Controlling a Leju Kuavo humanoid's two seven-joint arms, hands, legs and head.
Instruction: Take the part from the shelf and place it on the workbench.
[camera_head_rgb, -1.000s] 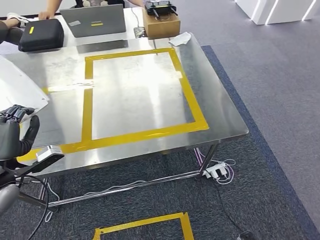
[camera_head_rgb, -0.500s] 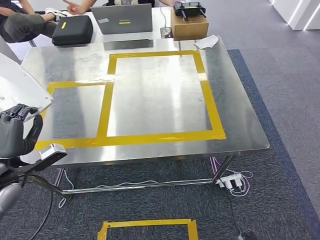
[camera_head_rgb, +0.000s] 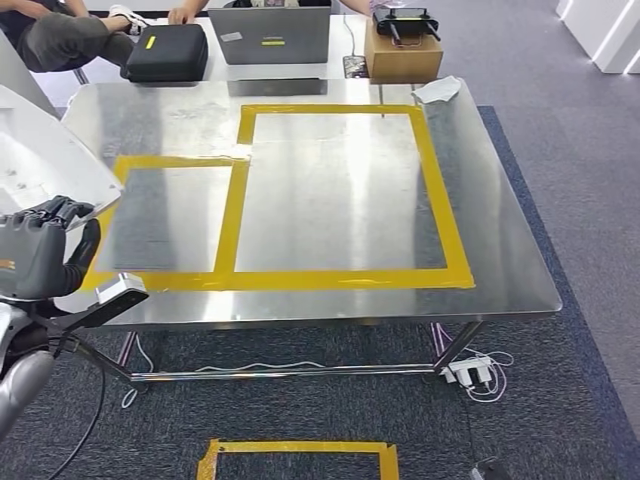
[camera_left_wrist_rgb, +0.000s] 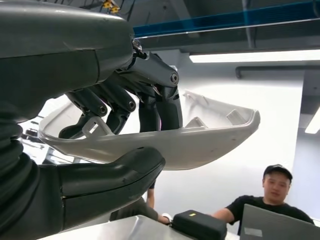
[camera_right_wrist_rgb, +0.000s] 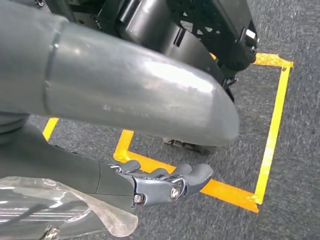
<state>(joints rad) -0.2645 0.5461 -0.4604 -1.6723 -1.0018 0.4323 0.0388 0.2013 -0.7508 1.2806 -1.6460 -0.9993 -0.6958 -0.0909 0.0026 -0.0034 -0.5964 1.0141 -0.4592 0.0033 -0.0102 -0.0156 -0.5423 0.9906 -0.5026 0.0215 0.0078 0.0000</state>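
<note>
Tabletop (camera_head_rgb: 498, 230): bare brushed silver, marked with yellow tape (camera_head_rgb: 441, 200) in two joined rectangles. Part (camera_left_wrist_rgb: 211, 140): plain white. Left hand (camera_head_rgb: 41, 255): dark grey, black fingers. Right hand (camera_right_wrist_rgb: 166, 182): grey. Carpet (camera_head_rgb: 589, 180): dark grey, bearing a yellow tape square (camera_right_wrist_rgb: 271, 130). Case (camera_head_rgb: 166, 52): black, small yellow label. Box (camera_head_rgb: 402, 58): brown cardboard. Laptop (camera_head_rgb: 270, 32): grey.
</note>
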